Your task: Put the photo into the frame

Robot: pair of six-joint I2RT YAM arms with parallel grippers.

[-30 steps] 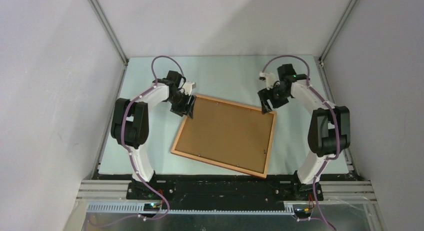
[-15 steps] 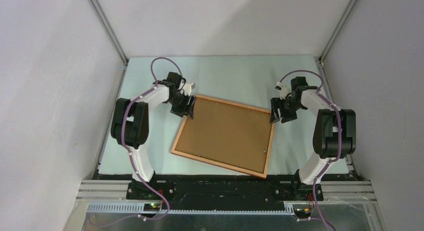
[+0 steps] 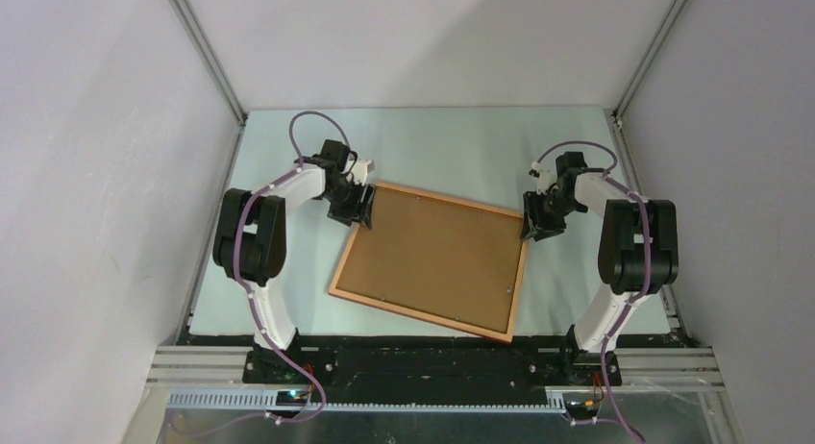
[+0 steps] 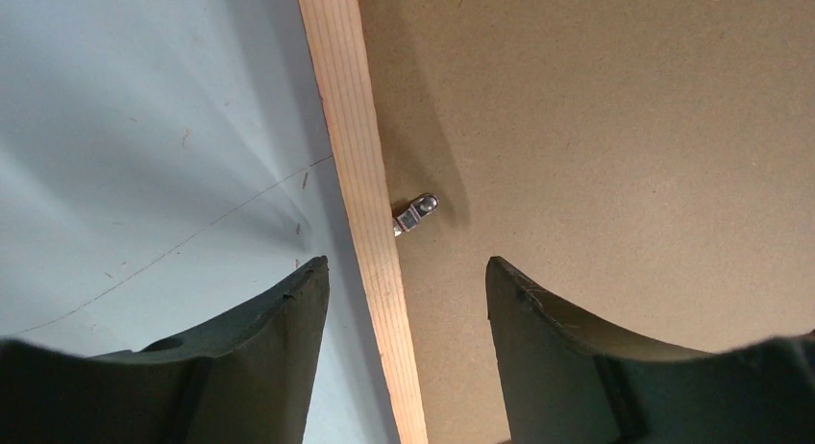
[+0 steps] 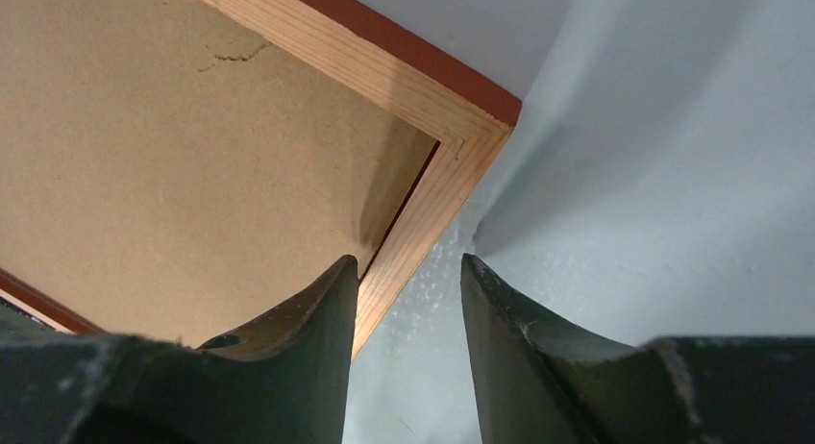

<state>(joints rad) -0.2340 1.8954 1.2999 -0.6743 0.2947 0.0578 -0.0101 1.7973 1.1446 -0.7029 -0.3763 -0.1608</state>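
The frame (image 3: 420, 316) lies back up on the table, its brown backing board (image 3: 437, 257) filling it. The photo is not in view. My left gripper (image 3: 352, 211) is at the frame's far left corner. In the left wrist view it (image 4: 406, 263) stands open astride the wooden moulding (image 4: 360, 175), one finger over the table and one over the board, beside a small metal clip (image 4: 415, 213). My right gripper (image 3: 531, 225) is at the far right corner. Its jaws (image 5: 408, 259) are open and fairly narrow, with the moulding (image 5: 452, 136) running between them.
The pale green table top (image 3: 452, 151) stretches behind the frame to the back wall. Grey enclosure walls and aluminium posts (image 3: 204, 50) stand on both sides. The arm bases sit on the black rail (image 3: 423, 362) at the near edge.
My right gripper has moved right and nearer, down onto the frame's far right corner, and its jaws have narrowed. The left gripper and the frame have stayed put.
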